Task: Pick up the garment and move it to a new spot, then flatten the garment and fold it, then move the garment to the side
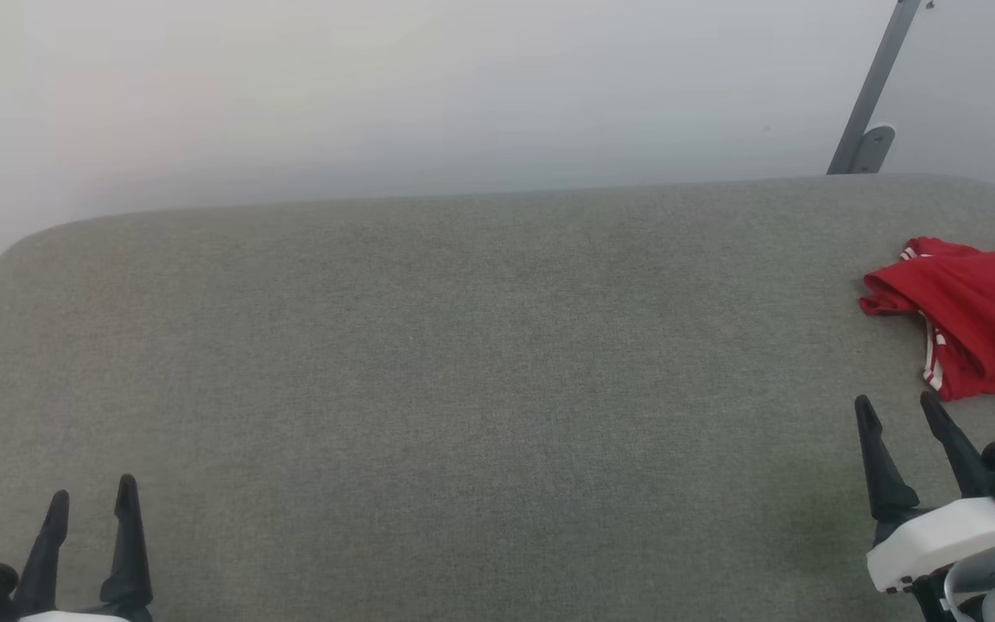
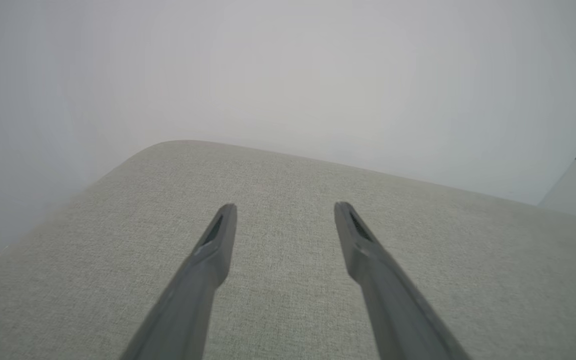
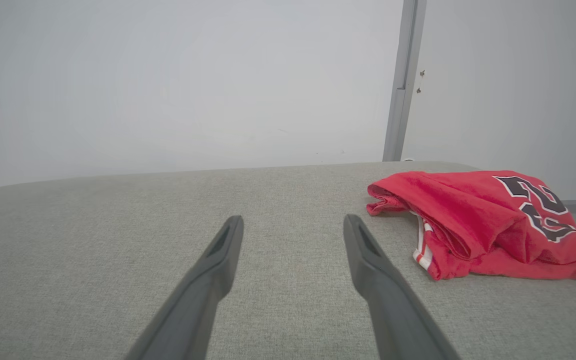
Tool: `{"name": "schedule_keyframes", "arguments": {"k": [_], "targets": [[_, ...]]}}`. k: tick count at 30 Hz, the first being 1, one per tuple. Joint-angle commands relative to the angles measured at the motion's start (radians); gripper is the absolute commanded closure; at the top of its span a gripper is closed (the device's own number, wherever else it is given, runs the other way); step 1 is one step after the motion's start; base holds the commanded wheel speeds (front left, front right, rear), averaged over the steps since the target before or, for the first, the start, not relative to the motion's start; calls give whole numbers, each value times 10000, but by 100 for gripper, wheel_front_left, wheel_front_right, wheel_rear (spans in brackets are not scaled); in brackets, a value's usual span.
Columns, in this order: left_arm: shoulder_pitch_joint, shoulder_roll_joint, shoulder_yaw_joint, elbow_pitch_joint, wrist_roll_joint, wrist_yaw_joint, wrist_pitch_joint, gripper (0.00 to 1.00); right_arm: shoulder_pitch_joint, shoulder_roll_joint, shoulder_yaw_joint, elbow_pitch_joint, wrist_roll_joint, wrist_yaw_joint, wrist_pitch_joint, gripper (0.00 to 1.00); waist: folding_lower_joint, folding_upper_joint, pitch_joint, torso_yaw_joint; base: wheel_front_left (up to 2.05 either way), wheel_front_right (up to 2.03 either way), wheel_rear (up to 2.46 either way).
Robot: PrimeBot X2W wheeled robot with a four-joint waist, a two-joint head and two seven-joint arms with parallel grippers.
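The garment [image 1: 972, 320] lies bunched on the grey tabletop [image 1: 463, 363] at 3 o'clock in the head view, near the right tool [image 1: 896, 400], at that tool's 1 o'clock. The right tool and the left tool [image 1: 93, 486] both stand with fingers apart, empty. The cloth looks light and limp, so it should pinch best at the gathered edge by the striped trim [image 3: 420, 256]. In the right wrist view its long axis runs 9 to 3 o'clock, with the number [image 3: 538, 205] facing up.
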Motion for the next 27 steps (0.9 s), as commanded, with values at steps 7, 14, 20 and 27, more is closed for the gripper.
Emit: {"name": "schedule_keyframes", "arguments": {"k": [7,14,20,27], "targets": [[37,-348,-15,384,-15,0,21,100,278,254,41,403,40,0,13,100,0,-1,4,10,0,0,0],[-113,-532,-80,555,-752,-1,277,100,361,461,-47,469,819,0,249,100,0,-1,5,19,0,0,0],[-284,-620,-170,530,-1711,-2,569,100,306,598,-139,352,1815,0,524,100,0,-1,7,32,0,0,0],[-464,-709,-269,507,-2754,-4,883,100,243,750,-237,231,2892,0,817,100,0,-1,9,47,0,0,0]]}}
